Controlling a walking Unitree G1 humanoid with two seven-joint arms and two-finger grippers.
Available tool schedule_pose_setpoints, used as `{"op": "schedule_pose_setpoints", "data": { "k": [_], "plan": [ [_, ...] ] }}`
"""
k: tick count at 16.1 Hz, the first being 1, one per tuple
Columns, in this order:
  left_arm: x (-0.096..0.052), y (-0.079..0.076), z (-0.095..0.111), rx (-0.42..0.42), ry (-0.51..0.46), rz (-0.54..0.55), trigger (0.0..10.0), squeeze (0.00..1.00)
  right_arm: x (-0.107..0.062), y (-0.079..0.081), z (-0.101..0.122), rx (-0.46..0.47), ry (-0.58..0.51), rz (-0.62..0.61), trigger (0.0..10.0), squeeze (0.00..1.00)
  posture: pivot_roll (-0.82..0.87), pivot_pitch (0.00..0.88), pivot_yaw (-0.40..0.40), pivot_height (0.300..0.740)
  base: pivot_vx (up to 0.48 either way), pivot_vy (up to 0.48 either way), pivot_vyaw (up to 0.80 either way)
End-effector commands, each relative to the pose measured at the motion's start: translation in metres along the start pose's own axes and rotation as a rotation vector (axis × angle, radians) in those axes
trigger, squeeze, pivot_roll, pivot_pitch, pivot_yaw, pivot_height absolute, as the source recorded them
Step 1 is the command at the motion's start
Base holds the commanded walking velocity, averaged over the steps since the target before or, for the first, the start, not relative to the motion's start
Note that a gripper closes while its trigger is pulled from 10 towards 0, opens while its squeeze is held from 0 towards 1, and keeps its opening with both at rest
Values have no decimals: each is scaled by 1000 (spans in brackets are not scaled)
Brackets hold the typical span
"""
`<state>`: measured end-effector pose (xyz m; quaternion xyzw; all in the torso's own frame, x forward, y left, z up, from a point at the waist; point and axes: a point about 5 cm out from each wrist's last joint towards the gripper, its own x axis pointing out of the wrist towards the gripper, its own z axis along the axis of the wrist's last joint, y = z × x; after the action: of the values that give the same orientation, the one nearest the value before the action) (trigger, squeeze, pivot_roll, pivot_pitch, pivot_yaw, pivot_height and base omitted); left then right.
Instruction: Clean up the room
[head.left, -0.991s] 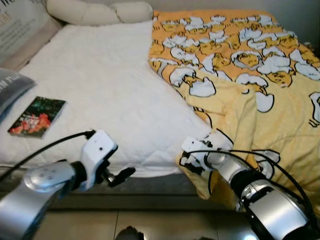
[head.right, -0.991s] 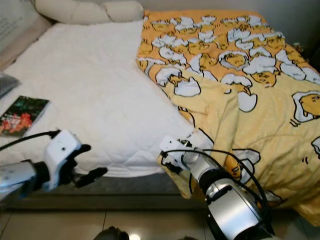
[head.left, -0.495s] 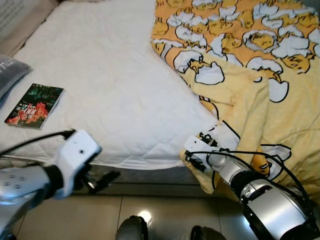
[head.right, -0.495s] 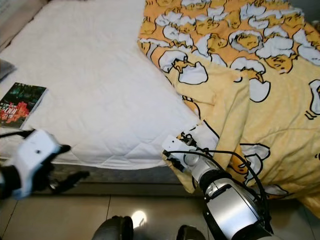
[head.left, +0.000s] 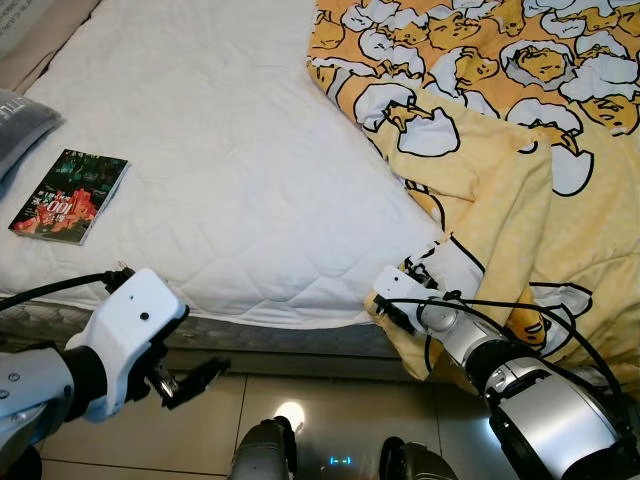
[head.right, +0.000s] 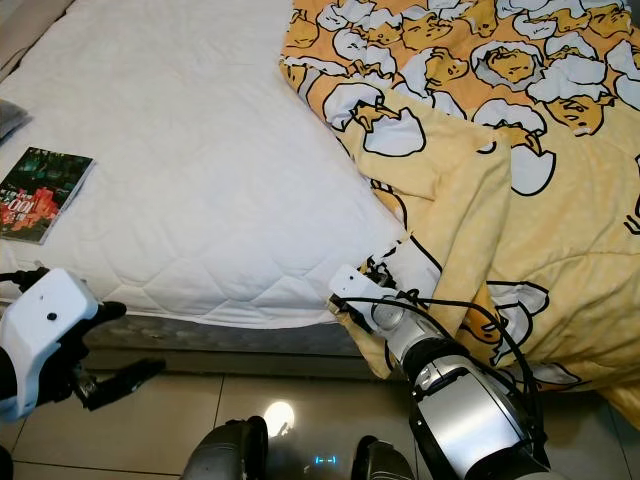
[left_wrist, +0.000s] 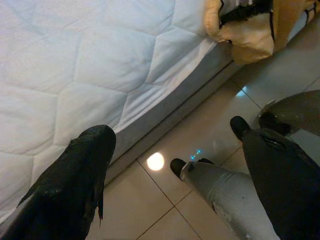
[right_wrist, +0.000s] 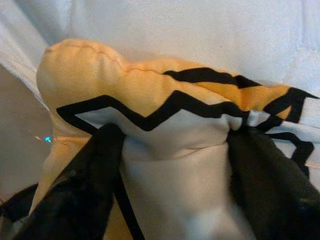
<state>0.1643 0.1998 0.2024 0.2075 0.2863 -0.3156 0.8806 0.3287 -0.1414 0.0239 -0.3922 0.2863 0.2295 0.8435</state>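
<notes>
A yellow blanket (head.left: 520, 150) printed with egg cartoons covers the right half of the bed and hangs over its front edge. My right gripper (head.left: 405, 300) has its fingers wide apart on the blanket's front corner (right_wrist: 165, 150) at the mattress edge; the cloth is bunched between both black fingers (right_wrist: 85, 195). My left gripper (head.left: 190, 378) hangs open over the tiled floor in front of the bed, holding nothing; its two fingers (left_wrist: 70, 185) stand wide apart. A book (head.left: 70, 195) with a dark cover lies on the white mattress (head.left: 220, 170) at the left.
A grey pillow (head.left: 15, 120) lies at the bed's left edge. The mattress front edge (left_wrist: 165, 110) runs just ahead of my left gripper. My own feet (head.left: 265, 455) stand on the glossy tiles (head.right: 290, 415) below.
The camera has tilted down and the view has shifted. My left gripper has shifted a little in front of the mattress edge, over the floor. The right gripper stays at the blanket corner.
</notes>
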Motion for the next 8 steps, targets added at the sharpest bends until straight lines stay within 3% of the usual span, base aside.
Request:
{"op": "schedule_pose_setpoints", "data": {
  "k": [1,8],
  "plan": [
    [-3,-2,0,2,4,4,10000,0,0,9,-8,33,29,46,0,0,408,234,74,740,0,0,0],
    [-5,-5,-1,-14,10,7,10000,0,-1,4,-7,130,9,61,0,0,418,236,57,740,0,0,0]
  ]
}}
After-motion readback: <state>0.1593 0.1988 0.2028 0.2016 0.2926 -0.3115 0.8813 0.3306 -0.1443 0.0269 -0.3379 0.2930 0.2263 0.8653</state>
